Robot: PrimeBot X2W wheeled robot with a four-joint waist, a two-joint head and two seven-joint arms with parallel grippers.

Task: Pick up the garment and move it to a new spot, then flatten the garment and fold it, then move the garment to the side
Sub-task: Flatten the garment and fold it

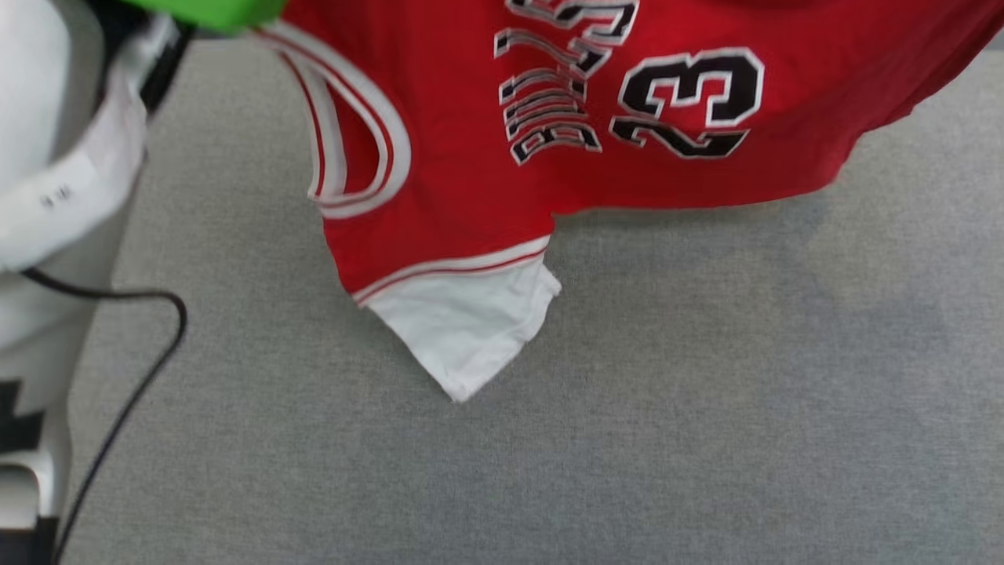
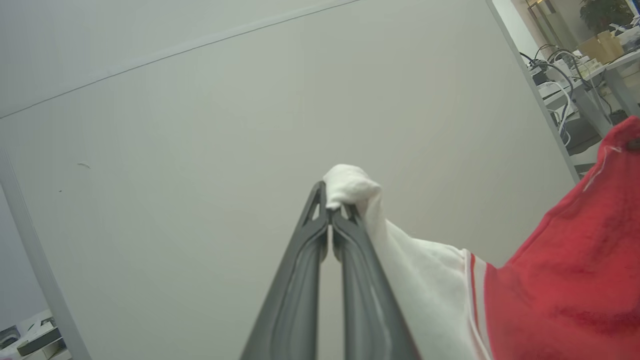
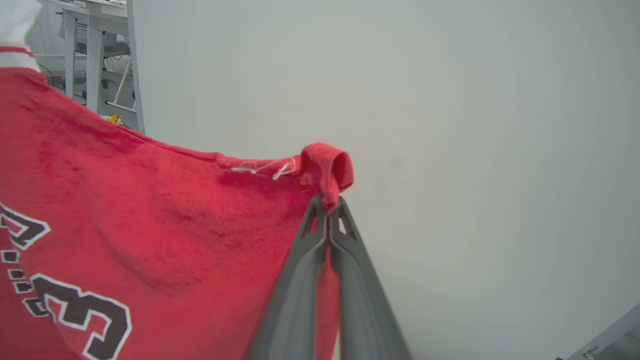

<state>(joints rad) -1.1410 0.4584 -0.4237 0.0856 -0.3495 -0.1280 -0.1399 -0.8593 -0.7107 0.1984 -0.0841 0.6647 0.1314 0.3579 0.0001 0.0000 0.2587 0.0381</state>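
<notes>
Garment (image 1: 471, 157) held up, spread over the grey surface (image 1: 667, 439).
left gripper (image 2: 330, 212) clenched on a white sleeve tip, right gripper (image 3: 327, 206) clenched on a red corner; shirt stretched between them, "23" print showing, other white sleeve dangling low.

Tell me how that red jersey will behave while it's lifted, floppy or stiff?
Probably very floppy: the garment sags between the left tool and right tool, its white sleeve dangling. Likely light, since pinched corners carry it. It may slip: each tool grips only a small bunched bit of cloth.
</notes>
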